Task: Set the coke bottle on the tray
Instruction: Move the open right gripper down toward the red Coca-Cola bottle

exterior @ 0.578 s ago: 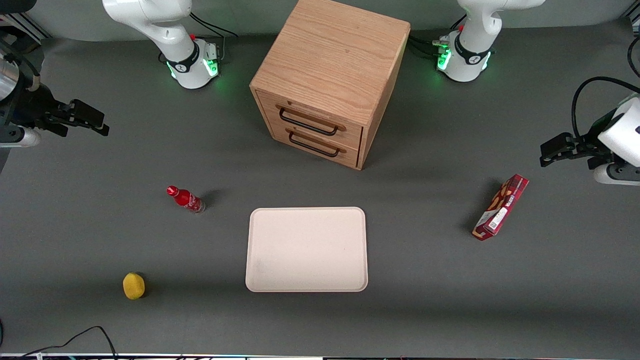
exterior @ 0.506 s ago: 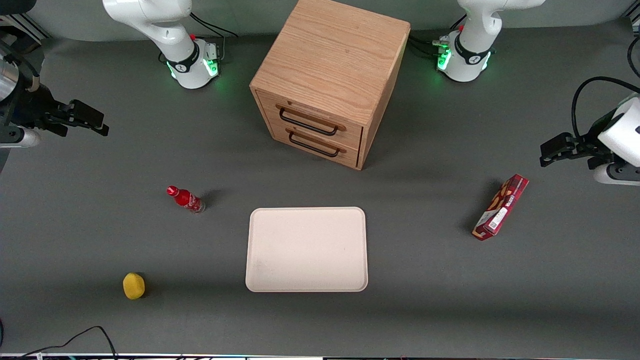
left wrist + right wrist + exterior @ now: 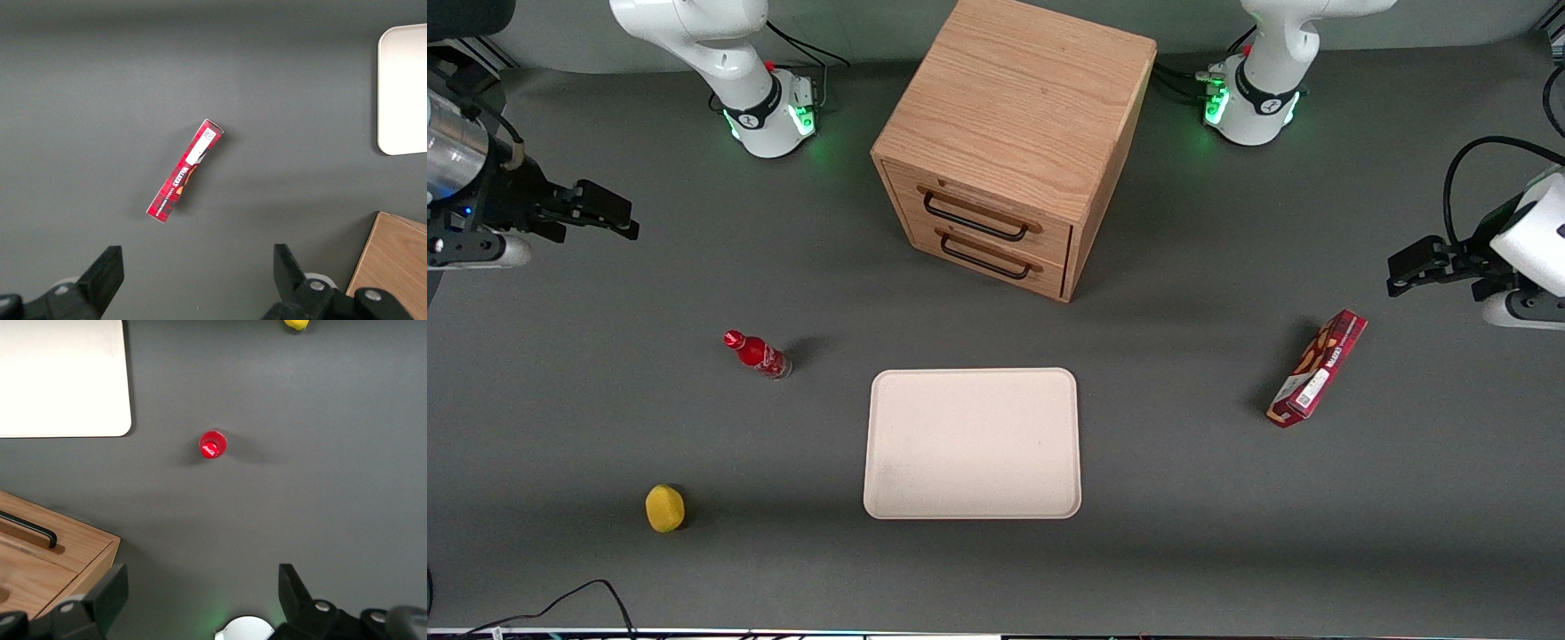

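The coke bottle (image 3: 756, 354) stands upright on the grey table, a small slim bottle with a red cap and red label; the right wrist view looks down on its cap (image 3: 213, 445). The cream-beige tray (image 3: 972, 443) lies flat beside it, toward the table's middle, with nothing on it; one corner of the tray (image 3: 60, 377) shows in the right wrist view. My right gripper (image 3: 609, 213) hovers at the working arm's end of the table, farther from the front camera than the bottle and well apart from it. The gripper (image 3: 203, 587) is open, with nothing between its black fingers.
A wooden drawer cabinet (image 3: 1005, 142) with two black handles stands farther from the front camera than the tray. A yellow round object (image 3: 664, 508) lies nearer the camera than the bottle. A red snack box (image 3: 1318, 367) lies toward the parked arm's end.
My right gripper has shifted a little inward over the table, toward the cabinet. The bottle, tray and other objects have not moved.
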Motion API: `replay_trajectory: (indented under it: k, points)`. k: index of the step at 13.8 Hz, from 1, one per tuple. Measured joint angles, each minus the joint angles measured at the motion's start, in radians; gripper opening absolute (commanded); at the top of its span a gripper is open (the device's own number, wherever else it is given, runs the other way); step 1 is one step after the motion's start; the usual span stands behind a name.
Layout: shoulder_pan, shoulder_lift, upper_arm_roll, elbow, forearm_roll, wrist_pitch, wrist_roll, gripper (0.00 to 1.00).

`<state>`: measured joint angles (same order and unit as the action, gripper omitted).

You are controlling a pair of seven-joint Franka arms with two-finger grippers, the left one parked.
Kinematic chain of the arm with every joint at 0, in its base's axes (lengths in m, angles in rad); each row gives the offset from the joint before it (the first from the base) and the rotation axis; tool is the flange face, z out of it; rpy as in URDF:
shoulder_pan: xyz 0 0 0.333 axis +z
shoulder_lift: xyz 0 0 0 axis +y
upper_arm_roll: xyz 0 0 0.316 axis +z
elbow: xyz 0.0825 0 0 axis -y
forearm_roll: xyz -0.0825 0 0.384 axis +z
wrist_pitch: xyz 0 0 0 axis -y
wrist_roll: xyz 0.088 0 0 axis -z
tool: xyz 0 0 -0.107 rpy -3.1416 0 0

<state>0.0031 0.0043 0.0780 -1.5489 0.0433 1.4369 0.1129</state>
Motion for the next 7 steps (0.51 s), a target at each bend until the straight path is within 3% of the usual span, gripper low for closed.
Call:
replay_trajectory:
  k: [3, 7]
  points:
    - [0.0, 0.065, 0.0, -0.02, 0.0, 0.057, 0.0, 1.0]
    - [0.001, 0.111, 0.008, -0.206, -0.003, 0.332, 0.0, 1.0]
